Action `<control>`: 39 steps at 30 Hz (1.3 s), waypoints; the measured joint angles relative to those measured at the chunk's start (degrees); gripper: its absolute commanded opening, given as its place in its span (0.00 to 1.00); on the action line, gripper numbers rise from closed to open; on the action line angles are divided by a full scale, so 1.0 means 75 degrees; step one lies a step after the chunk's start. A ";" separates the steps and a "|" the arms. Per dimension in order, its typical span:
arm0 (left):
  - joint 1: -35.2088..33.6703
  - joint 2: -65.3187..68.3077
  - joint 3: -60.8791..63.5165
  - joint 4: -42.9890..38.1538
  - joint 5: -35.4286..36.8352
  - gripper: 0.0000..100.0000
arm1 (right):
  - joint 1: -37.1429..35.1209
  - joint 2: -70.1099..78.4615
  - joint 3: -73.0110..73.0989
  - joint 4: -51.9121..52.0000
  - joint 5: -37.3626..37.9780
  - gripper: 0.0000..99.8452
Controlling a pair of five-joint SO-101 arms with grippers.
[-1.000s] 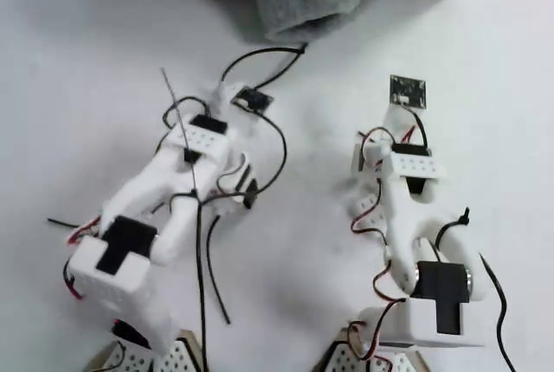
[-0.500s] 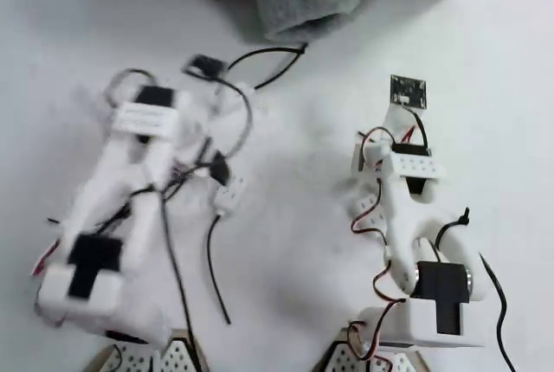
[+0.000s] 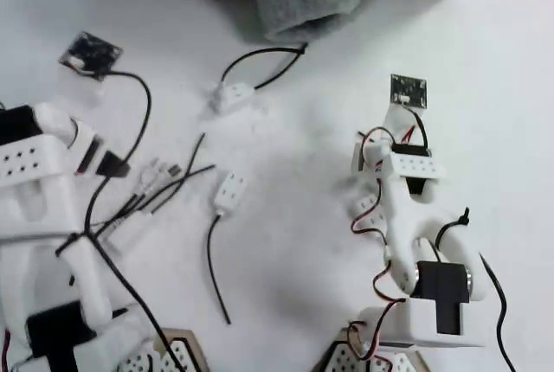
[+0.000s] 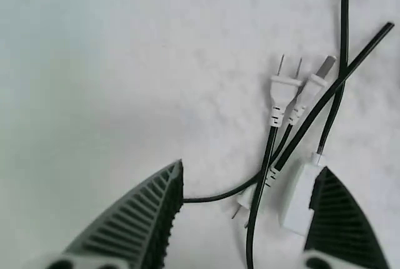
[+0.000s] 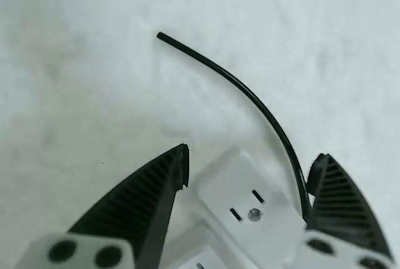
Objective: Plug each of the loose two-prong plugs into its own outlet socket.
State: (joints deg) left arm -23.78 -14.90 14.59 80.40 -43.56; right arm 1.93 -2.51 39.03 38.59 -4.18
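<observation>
Left pincer (image 4: pixel 250 166): jaws wide apart, nothing held. Just past its fingertips on the white counter (image 4: pixel 94 62) lie a two-prong plug (image 4: pixel 279 87) and a second plug (image 4: pixel 315 76), side by side, prongs pointing away from the pincer; the second plug's prongs are hard to make out. Between the jaws lies a third plug (image 4: pixel 242 201), small and partly crossed by the black cords (image 4: pixel 337 97). A white block (image 4: pixel 299 192) sits against one finger, one end cut off behind it; cannot tell whether they touch. Right pincer (image 5: pixel 253 152): jaws wide apart, an outlet socket (image 5: pixel 250 209) lying between them, its near end cut off at the frame edge; no finger seen pressing it. Its socket cord (image 5: pixel 250 97) curves out past the fingertips. From above, a second socket (image 3: pixel 232 95) and a third socket (image 3: pixel 228 190) lie between the two arms, well apart from the right pincer.
</observation>
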 measured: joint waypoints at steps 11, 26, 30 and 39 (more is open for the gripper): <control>0.1301 0.2110 0.0152 -0.1125 -0.1184 0.32 | 0.0000 0.0000 0.0000 0.0000 0.0000 0.31; 0.1594 0.3552 0.0152 -0.2016 -0.1723 0.32 | 0.0000 0.0023 0.0000 -0.0152 0.0000 0.31; 0.1594 0.3552 0.0176 -0.2286 -0.1723 0.31 | 0.0000 0.0023 0.0000 -0.0152 0.0000 0.31; 0.1664 0.3552 0.0176 -0.2426 -0.1723 0.16 | 0.0000 0.0023 0.0000 -0.0152 0.0000 0.31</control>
State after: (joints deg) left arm -11.30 11.74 15.91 62.20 -56.48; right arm 1.93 -2.33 39.03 37.45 -4.18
